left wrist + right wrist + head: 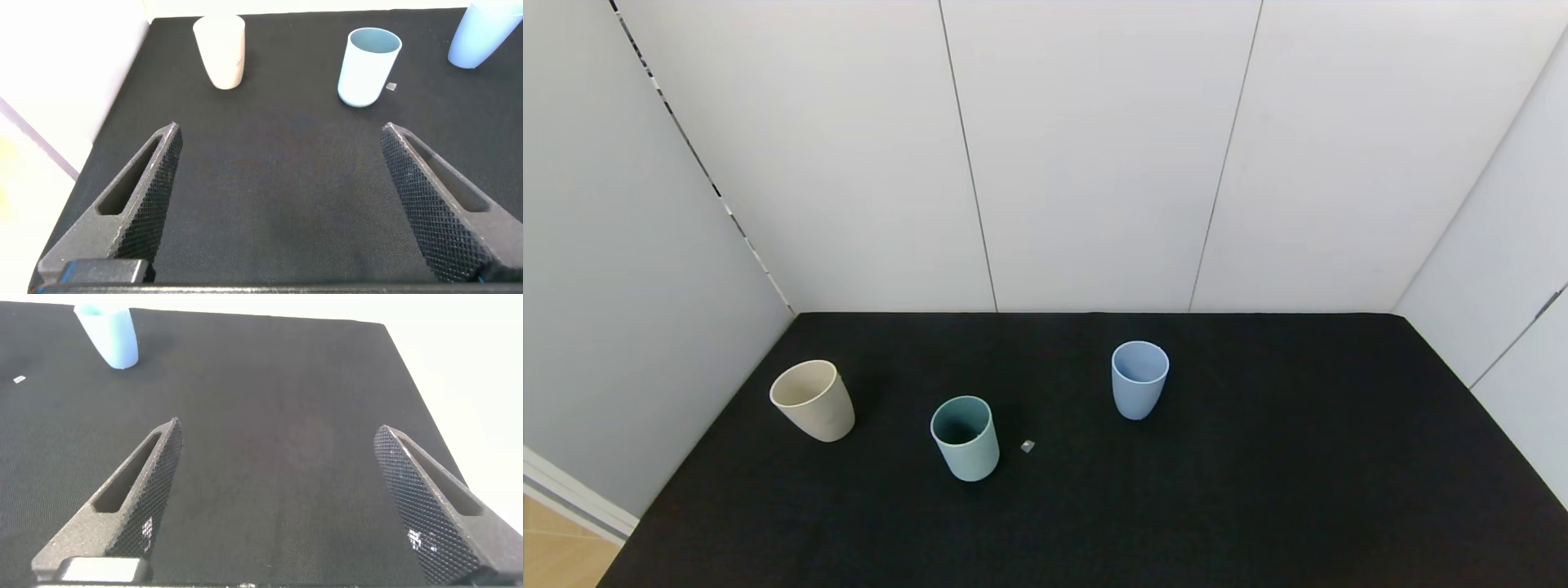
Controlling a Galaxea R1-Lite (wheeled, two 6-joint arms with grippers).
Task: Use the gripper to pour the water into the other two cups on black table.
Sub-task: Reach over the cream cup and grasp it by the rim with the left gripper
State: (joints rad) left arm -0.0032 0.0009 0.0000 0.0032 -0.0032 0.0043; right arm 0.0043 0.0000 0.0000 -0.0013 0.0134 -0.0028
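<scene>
Three tumblers stand upright on the black table [1258,490]. A beige cup [814,400] is at the left, a teal-green cup [965,437] near the middle and a light blue cup [1139,379] farther back and right. Neither arm shows in the head view. My left gripper [279,135] is open and empty above the table's near left, facing the beige cup [221,51], the teal-green cup [368,67] and the light blue cup [482,37]. My right gripper [278,433] is open and empty above the near right, with the light blue cup [109,335] far ahead.
A tiny grey speck [1027,446] lies just right of the teal-green cup. White wall panels [1094,155] close the table at the back and both sides. The table's left edge drops to a wooden floor [564,555].
</scene>
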